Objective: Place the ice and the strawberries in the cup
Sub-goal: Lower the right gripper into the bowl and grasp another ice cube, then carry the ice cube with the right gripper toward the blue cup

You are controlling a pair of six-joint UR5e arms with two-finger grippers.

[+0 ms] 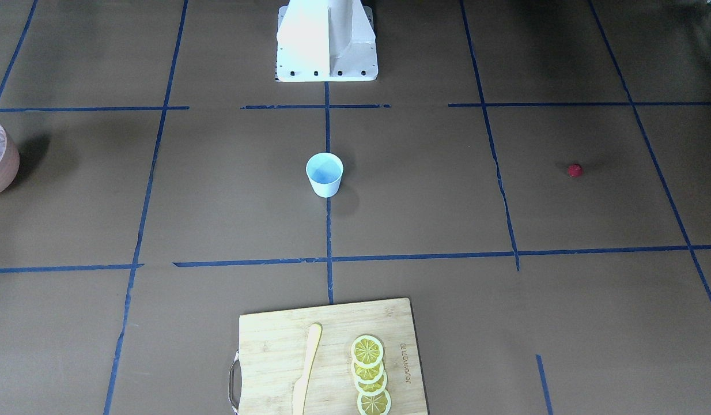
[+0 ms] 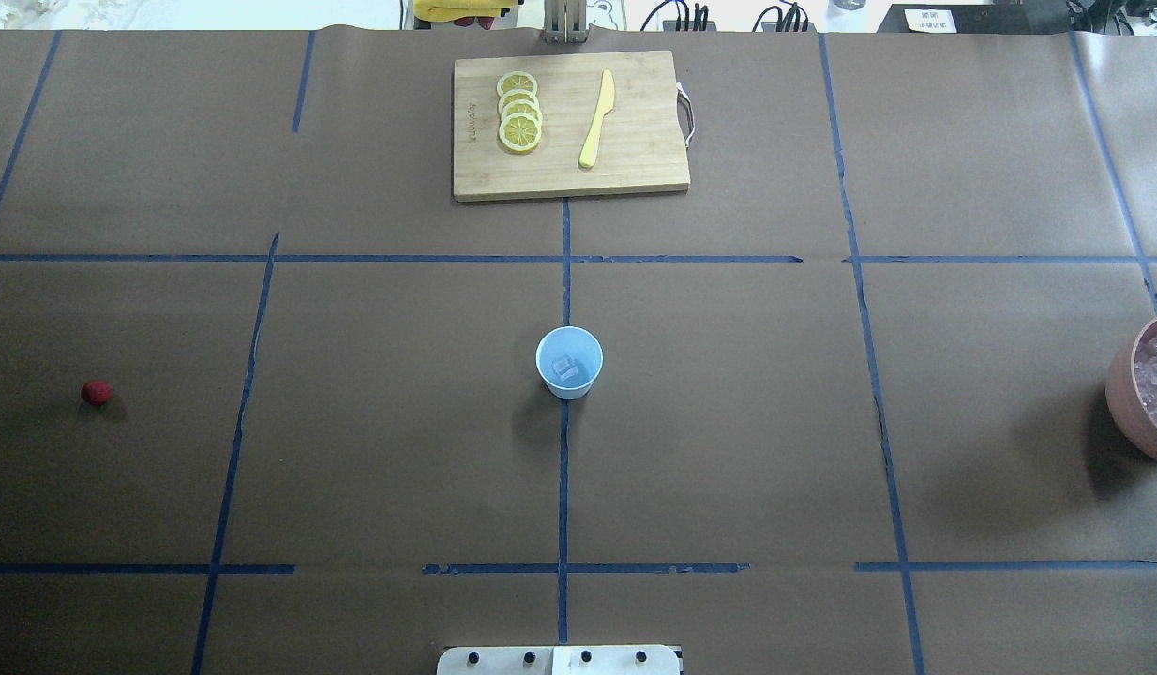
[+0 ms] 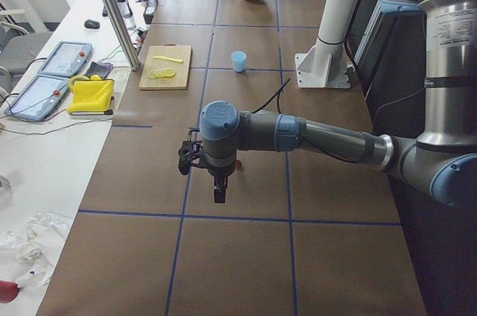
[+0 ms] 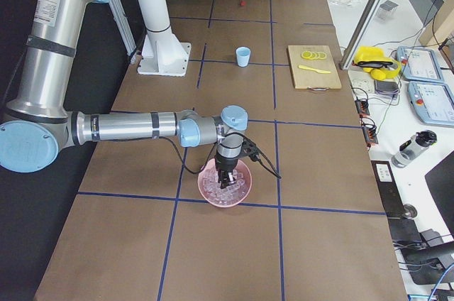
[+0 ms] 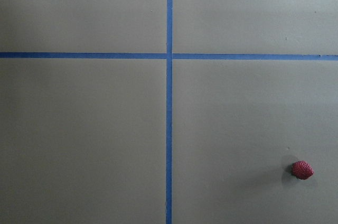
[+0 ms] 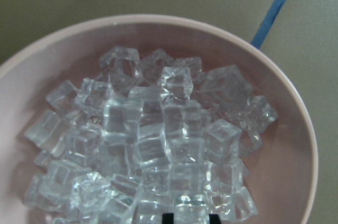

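The pale blue cup (image 2: 569,362) stands upright at the table's middle, also in the front view (image 1: 324,173), with one ice cube (image 2: 564,367) inside. The dark-red strawberry (image 2: 96,392) lies alone on the robot's left, also in the left wrist view (image 5: 302,169). The left gripper (image 3: 218,193) hovers near it; I cannot tell if it is open. The right gripper (image 4: 225,180) is down in the pink bowl (image 4: 241,194) of ice (image 6: 158,129). Its dark fingertips (image 6: 168,217) stand close on either side of one cube (image 6: 191,207).
A wooden cutting board (image 2: 635,159) with lemon slices (image 2: 519,111) and a yellow knife (image 2: 596,120) lies at the far edge. The robot's white base (image 1: 326,40) stands at the near edge. Blue tape lines cross the brown table.
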